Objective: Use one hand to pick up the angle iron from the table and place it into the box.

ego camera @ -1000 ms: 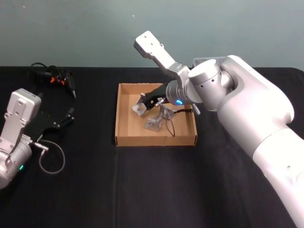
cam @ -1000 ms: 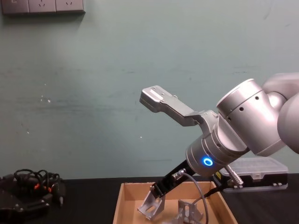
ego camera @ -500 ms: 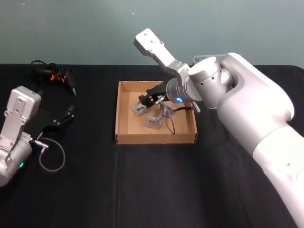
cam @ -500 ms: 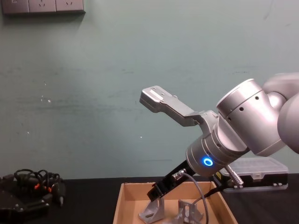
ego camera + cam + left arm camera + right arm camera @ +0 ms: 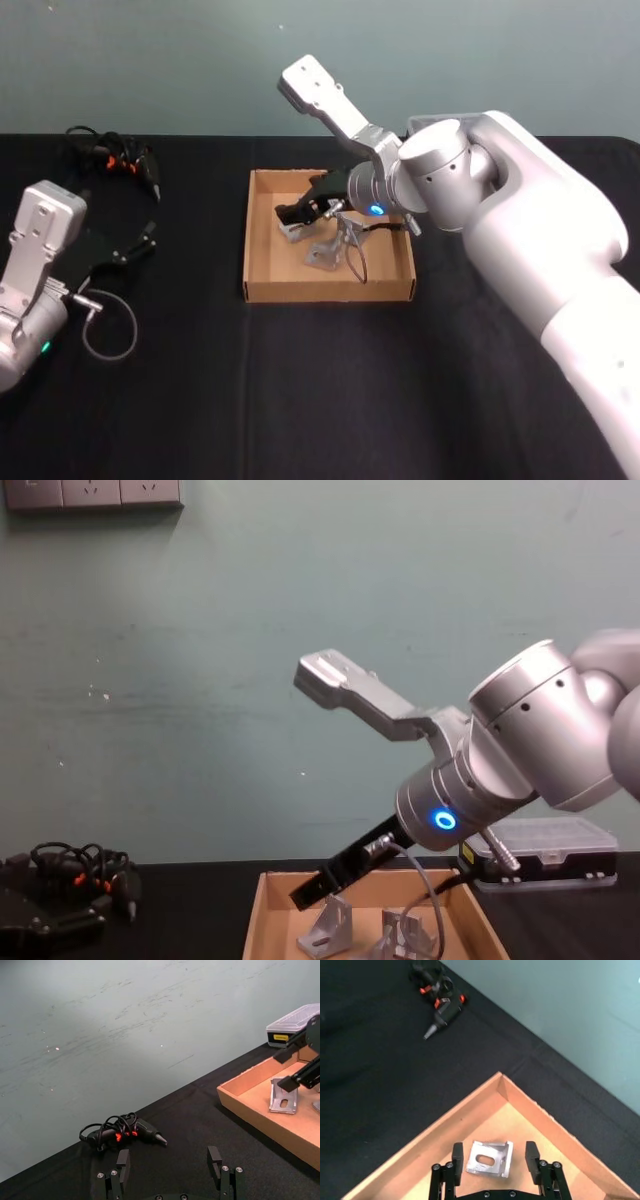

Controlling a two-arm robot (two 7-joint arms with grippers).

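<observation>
Over the box's [image 5: 262,240] far left part, the right gripper [image 5: 297,211] is hovering with its fingers spread apart and nothing between them. Just below it, the angle iron [image 5: 489,1158] is lying on the box floor near the far left corner, free of the fingers, and a second bracket [image 5: 325,252] is sitting beside it toward the middle. Near the table's [image 5: 300,400] left edge, the left gripper [image 5: 171,1166] is resting parked, fingers apart, facing a black power tool [image 5: 125,1131] at the far left corner.
</observation>
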